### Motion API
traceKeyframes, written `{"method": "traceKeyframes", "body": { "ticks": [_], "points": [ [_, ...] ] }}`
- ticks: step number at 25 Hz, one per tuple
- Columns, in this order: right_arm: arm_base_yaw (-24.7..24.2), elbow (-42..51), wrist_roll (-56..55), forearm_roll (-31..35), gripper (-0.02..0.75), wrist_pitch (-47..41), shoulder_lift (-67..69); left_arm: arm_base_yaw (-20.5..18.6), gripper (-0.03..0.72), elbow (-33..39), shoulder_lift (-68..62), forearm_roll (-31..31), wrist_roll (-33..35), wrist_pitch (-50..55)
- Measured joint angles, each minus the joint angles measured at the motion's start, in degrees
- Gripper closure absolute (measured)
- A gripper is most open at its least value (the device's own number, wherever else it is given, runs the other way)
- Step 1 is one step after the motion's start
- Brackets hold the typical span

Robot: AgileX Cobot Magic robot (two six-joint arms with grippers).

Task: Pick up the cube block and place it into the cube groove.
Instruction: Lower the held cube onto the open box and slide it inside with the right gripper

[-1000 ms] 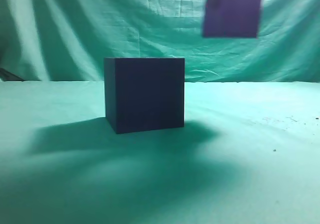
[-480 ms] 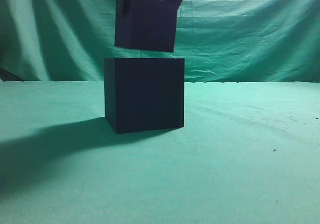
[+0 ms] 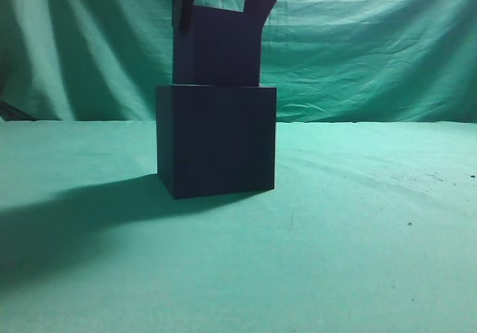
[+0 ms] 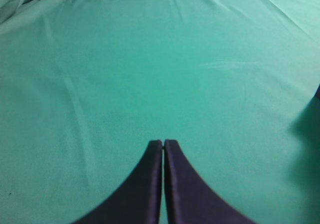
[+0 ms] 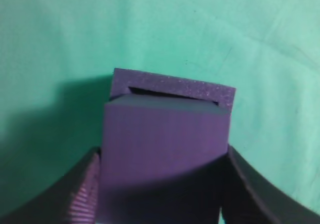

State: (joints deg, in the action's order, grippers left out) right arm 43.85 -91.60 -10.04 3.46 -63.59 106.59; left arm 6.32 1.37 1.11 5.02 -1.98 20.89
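The cube groove [image 3: 216, 141] is a large near-black box standing on the green cloth at centre. My right gripper [image 3: 218, 9] comes down from above it, shut on the purple cube block [image 3: 216, 54], whose lower part sits in the box's top. In the right wrist view the cube block [image 5: 162, 144] is clamped between both fingers [image 5: 80, 191], and the rim of the cube groove [image 5: 175, 86] shows just beyond it with a thin dark gap. My left gripper [image 4: 163, 143] is shut and empty over bare cloth.
A green cloth [image 3: 358, 221] covers the table and hangs as a backdrop [image 3: 373, 50]. The box throws a shadow to the left [image 3: 74, 214].
My right gripper carried the cube block left from the upper right to above the cube groove, then lowered it until its bottom went into the box's top.
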Motion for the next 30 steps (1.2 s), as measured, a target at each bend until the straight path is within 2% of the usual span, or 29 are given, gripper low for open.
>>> {"method": "traceKeyframes", "body": {
  "ticks": [8,20,21,24,28,29,30],
  "points": [
    [0.10,0.34,-3.81,-0.03,0.307,-1.02,2.04,0.00,0.688,0.00,0.00,0.00,0.00,0.00],
    [0.10,0.34,-3.03,-1.09,0.307,-0.72,2.17,0.00,0.688,0.00,0.00,0.00,0.00,0.00],
    [0.10,0.21,-3.03,-1.23,0.246,-1.30,2.17,0.00,0.688,0.00,0.00,0.00,0.00,0.00],
    [0.10,-2.44,-3.03,-1.36,0.144,-4.56,2.17,0.00,0.688,0.00,0.00,0.00,0.00,0.00],
    [0.10,-9.80,-3.03,-3.00,0.148,-7.02,2.07,0.00,0.688,0.00,0.00,0.00,0.00,0.00],
    [0.10,-11.13,-3.03,-3.30,0.250,-7.02,1.69,0.00,0.688,0.00,0.00,0.00,0.00,0.00],
    [0.10,-11.89,-3.03,-3.53,0.318,-7.15,1.15,0.00,0.688,0.00,0.00,0.00,0.00,0.00]
  ]
}}
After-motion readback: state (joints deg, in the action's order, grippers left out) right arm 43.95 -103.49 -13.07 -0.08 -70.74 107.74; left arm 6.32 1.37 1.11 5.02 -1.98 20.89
